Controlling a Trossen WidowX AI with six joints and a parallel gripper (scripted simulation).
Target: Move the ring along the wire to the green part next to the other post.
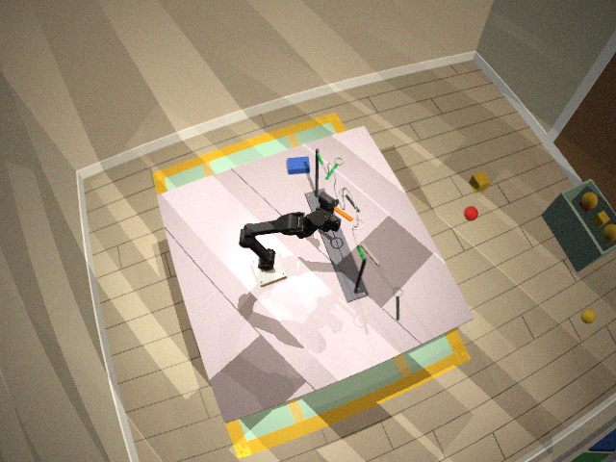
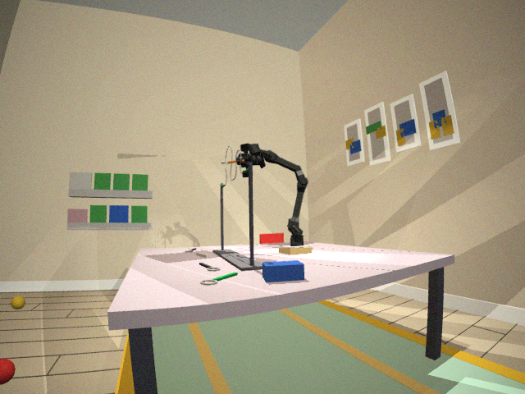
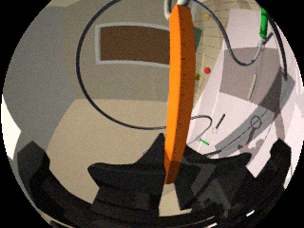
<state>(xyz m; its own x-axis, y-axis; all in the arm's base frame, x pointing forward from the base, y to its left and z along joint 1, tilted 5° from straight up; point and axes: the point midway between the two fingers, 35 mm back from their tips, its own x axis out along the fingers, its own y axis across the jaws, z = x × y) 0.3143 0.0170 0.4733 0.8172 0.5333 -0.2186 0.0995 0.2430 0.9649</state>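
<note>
The gripper (image 1: 336,210) (image 2: 242,160) (image 3: 163,136) was closed down on the orange handle (image 1: 344,214) (image 2: 231,161) (image 3: 180,85), its fingers nearly together with the handle pinched between them. At the handle's far end was the ring (image 1: 357,224) (image 2: 223,162) (image 3: 167,9), up at the thin grey part of the wire (image 1: 354,239) (image 2: 225,176) (image 3: 236,59), between the two green parts and nearer the green part (image 1: 360,251) (image 2: 222,185) (image 3: 263,24) by the far post (image 1: 359,275) (image 2: 221,218) as the exterior view had it. The ring was small and partly cut off in the wrist view, so whether it touched the wire was hard to tell. The near post (image 1: 317,173) (image 2: 251,216) stood at the other end of the dark base (image 1: 357,295) (image 2: 248,268). On the counter (image 1: 198,239) (image 2: 339,280) (image 3: 237,104), a blue block (image 1: 297,166) (image 2: 283,271) sat near that post, and a green-handled ring (image 1: 332,170) (image 2: 224,277) (image 3: 203,142) lay flat just beside it.
</note>
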